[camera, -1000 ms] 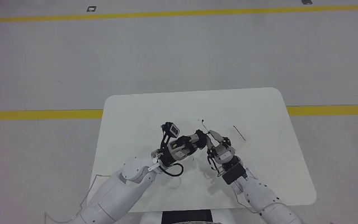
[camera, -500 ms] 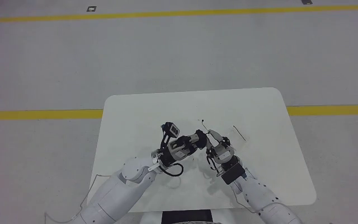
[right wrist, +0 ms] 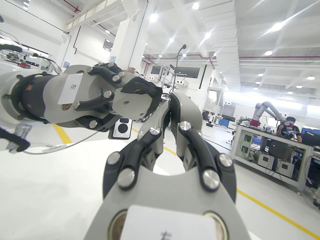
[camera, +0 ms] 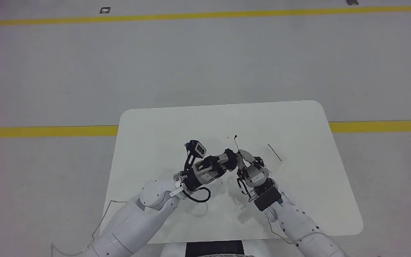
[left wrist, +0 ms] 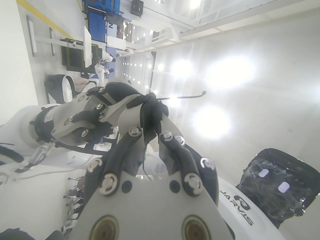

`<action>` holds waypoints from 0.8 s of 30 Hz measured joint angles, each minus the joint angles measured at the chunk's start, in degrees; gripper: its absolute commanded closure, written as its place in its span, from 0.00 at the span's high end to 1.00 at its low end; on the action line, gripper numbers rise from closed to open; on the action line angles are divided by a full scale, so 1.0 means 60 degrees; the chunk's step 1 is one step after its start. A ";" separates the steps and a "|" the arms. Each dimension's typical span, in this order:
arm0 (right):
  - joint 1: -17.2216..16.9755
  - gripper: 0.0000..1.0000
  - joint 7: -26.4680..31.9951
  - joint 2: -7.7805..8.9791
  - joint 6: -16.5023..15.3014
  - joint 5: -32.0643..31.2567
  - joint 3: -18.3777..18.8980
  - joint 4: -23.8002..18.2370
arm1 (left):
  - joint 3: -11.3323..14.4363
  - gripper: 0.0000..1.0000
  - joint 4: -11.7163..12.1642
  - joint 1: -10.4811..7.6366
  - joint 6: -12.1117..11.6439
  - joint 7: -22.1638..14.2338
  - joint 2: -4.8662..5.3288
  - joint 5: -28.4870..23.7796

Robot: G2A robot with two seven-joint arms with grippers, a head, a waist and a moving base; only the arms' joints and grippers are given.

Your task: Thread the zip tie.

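Observation:
A thin black zip tie (camera: 236,140) stands up over the middle of the white table (camera: 160,128), its small head at the free end. My right gripper (right wrist: 170,106) is shut on its lower end, and the strand (right wrist: 178,68) rises from the fingertips. My left gripper (left wrist: 152,116) has its black pads closed and presses against the right gripper's fingertips from the side. Whether the tie's hidden end also lies between the left pads, I cannot tell. In the left wrist view the zip tie (left wrist: 182,97) juts out past both sets of tips. Both grippers meet at one spot in the top view, left gripper (camera: 225,160) beside right gripper (camera: 241,160).
A second black zip tie (camera: 275,153) lies flat on the table to the right of the grippers. Both arms reach in over the table's near edge.
The right gripper has shifted slightly toward the left gripper, and the tie's free end has moved a little with it. The left arm has hardly moved.

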 measured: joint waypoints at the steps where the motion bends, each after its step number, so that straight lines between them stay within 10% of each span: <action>1: 0.0010 0.00 0.0012 0.0005 0.0019 0.0000 -0.0014 0.0007 | 0.0000 0.00 0.0000 0.0000 0.0000 0.0000 0.0000 0.0000; 24: 0.0381 0.00 0.1019 0.0417 0.0630 0.0001 -0.0824 0.0707 | 0.0000 0.00 0.0000 0.0000 0.0000 0.0000 0.0000 0.0000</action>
